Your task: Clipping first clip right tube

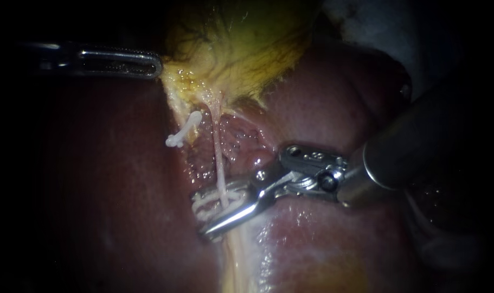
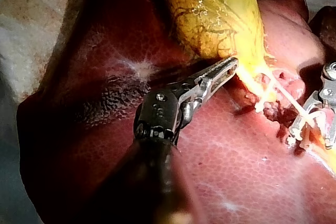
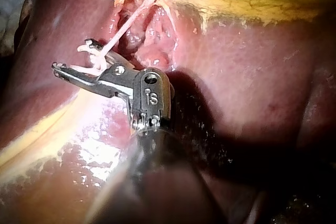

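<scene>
Placement is standing at the final stage but is not finishing yet. The right instrument [image 1: 199, 216] is holding an open white clip [image 1: 211, 205] between its spread jaws and straddling the right tube [image 1: 218, 157] where it is crossing the liver [image 1: 111, 179], the tube lying between the clip's legs. Those legs are still showing apart, so squeezing shut and letting go are, in my judgement, remaining. The left instrument [image 1: 154, 64] is apparently gripping the edge of the gallbladder [image 1: 241, 43], jaws closed on it. A seated clip [image 1: 183, 130] is sitting beside the tube, nearer the gallbladder.
</scene>
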Controlling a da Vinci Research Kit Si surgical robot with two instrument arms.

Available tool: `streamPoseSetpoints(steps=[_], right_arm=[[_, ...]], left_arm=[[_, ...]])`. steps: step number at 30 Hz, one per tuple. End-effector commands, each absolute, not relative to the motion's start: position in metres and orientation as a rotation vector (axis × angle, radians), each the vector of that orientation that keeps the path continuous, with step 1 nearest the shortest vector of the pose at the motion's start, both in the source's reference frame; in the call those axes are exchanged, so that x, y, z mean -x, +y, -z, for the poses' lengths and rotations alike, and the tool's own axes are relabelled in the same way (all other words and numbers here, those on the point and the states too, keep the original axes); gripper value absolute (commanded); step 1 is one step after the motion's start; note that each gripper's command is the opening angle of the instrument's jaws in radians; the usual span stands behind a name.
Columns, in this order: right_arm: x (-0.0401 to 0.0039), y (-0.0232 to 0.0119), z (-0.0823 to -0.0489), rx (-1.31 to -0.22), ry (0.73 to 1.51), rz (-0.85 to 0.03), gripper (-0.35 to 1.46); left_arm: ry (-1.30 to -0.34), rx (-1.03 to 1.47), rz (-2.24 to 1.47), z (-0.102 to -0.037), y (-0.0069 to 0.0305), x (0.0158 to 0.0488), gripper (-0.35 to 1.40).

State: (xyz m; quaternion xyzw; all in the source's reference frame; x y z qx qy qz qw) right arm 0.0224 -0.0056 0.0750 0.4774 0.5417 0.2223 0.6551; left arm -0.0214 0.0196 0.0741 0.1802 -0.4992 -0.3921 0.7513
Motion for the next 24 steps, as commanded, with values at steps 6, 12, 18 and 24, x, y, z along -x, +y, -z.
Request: streamPoseSetpoints(steps=[6,12,18,24], right_arm=[[-0.0225,-0.0063,-0.0747,-1.105,1.218,-0.488,0.48],[-0.0225,-0.0065,-0.0749,-1.112,1.211,-0.494,0.45],[-0.0224,-0.0065,-0.0748,-1.120,1.204,-0.502,0.36],[-0.0224,-0.0065,-0.0749,-1.128,1.198,-0.512,0.21]], left_arm=[[-1.091,-0.394,0.857,-0.0741,0.0196,0.0214,-0.35],[-1.091,-0.394,0.856,-0.0741,0.0196,0.0214,-0.35],[-1.091,-0.394,0.857,-0.0741,0.0196,0.0214,-0.35],[-1.091,-0.394,0.857,-0.0741,0.0196,0.0214,-0.35]])
